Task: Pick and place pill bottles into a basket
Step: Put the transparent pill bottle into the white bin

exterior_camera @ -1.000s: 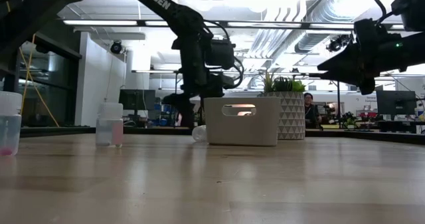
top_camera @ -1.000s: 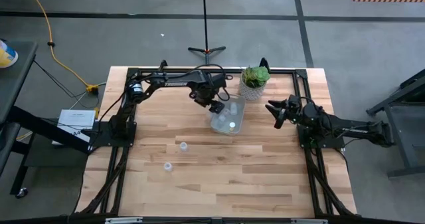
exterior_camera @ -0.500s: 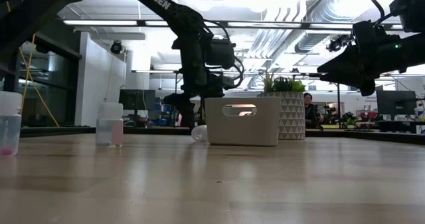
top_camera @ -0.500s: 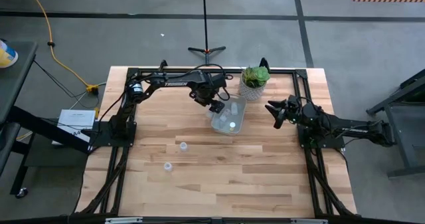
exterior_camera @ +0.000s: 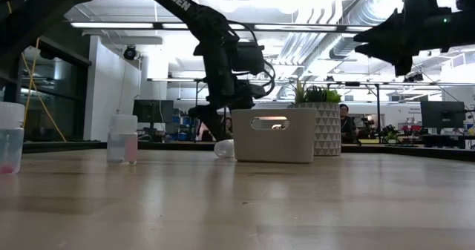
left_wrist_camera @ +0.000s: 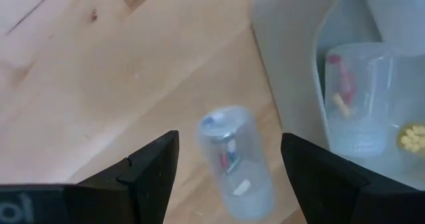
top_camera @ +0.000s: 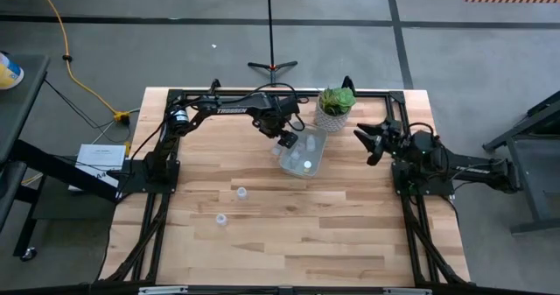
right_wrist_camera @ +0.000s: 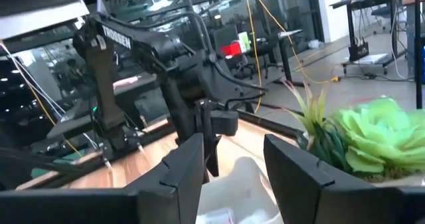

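Right claw has lifted and backed off, fingers apart. Left claw, spread wide, straddles a fallen pill bottle on the desk beside the basket near the far edge; grasp probably next.

Two arms work at one tabletop, each with one claw: the left claw and the right claw.

There is one basket. One potted plant stands at 1 o'clock from it.

Three pill bottles are outside the basket: two upright ones at 7 o'clock from it, and one lying bottle just beside its wall.

Inside the basket at least two more bottles show; the full number cannot be told.

One person is in the room behind.
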Robot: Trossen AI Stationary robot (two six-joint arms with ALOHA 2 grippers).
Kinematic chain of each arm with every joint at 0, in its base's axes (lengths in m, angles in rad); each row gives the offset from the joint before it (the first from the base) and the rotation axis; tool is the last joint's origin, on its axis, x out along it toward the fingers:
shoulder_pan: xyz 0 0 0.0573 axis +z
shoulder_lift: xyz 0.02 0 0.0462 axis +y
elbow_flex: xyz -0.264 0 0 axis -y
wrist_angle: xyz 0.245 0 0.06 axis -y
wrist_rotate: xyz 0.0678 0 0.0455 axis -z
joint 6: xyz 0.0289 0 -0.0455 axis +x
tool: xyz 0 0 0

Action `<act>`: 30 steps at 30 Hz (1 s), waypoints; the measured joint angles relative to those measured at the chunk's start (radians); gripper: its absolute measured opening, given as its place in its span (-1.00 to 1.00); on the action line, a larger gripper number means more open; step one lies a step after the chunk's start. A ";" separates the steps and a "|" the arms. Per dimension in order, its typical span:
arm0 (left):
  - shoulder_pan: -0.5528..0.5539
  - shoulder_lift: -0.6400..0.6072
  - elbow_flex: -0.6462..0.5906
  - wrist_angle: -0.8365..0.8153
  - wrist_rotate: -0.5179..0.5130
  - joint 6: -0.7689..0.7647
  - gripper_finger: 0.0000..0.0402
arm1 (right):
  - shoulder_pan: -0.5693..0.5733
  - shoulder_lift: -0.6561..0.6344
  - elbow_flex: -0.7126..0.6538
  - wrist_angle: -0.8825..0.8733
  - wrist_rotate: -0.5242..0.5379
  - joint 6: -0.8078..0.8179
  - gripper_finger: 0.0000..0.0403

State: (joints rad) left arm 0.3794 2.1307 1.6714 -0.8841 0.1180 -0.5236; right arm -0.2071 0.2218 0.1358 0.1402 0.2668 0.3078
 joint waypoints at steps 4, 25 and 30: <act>0.000 0.000 0.000 -0.005 -0.005 0.003 0.50 | 0.000 0.000 0.004 -0.008 0.000 -0.002 -0.26; 0.000 -0.003 -0.095 0.074 0.029 -0.007 0.33 | 0.000 0.000 0.006 -0.023 0.016 0.003 -0.26; 0.000 -0.003 -0.095 0.073 0.022 -0.002 -0.01 | 0.000 0.000 0.007 -0.024 0.019 0.004 -0.26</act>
State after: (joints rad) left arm 0.3798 2.1281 1.5764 -0.8107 0.1398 -0.5258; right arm -0.2070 0.2222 0.1432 0.1165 0.2855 0.3122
